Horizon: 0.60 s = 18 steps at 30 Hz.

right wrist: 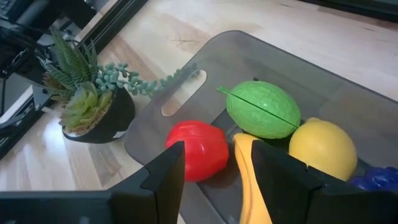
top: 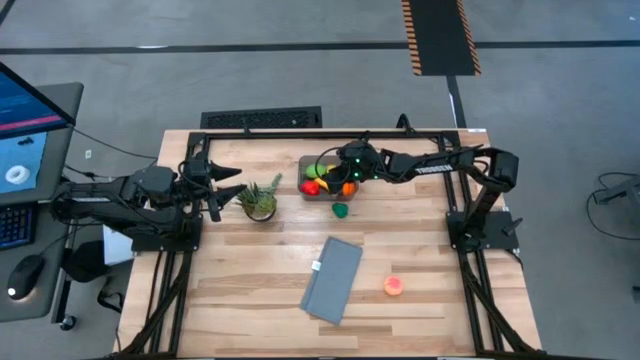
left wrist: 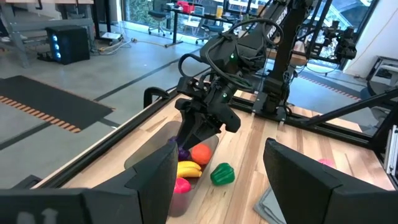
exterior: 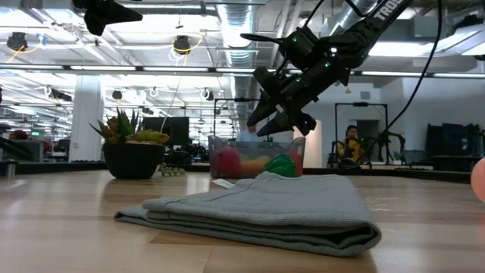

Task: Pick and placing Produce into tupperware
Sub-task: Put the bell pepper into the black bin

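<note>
Looking down from the high view, the right gripper hangs over the tupperware at the back of the desk. Several toys lie inside the tub. A dark green toy sits on the desk just in front of the tub, and a pink toy lies well apart, near the front. Those two are left to do, I think. The left gripper waits near the spiky plant. A folded grey cloth lies in the middle.

From the low view, the right gripper hangs above the tub, its fingers apart and holding nothing.

From the left wrist view, the left gripper's own fingers are wide apart and empty. The green toy rests beside the tub.

From the right wrist view, a red toy, a light green one, a yellow one and an orange-yellow one lie in the tub. The right fingers are open and empty.
</note>
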Each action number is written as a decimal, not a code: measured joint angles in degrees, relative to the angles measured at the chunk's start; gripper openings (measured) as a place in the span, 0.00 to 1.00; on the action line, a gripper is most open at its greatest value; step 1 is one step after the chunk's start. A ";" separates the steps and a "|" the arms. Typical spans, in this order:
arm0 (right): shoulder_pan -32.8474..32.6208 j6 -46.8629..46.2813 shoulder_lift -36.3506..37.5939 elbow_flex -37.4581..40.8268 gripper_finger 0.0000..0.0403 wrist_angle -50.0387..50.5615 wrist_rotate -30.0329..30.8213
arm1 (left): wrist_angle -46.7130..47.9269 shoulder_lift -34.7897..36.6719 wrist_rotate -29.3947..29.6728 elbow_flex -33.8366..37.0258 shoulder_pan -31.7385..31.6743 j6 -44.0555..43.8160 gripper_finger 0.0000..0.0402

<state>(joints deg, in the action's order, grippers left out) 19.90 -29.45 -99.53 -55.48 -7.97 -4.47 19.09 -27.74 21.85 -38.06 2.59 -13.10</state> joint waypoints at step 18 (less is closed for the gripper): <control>-2.69 10.50 0.11 -10.59 0.47 12.19 1.77 | 1.01 0.00 0.00 -0.01 0.00 -0.15 0.57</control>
<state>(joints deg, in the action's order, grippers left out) 17.21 -18.95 -99.42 -66.08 4.22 -2.70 20.10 -27.73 21.85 -38.07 2.59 -13.26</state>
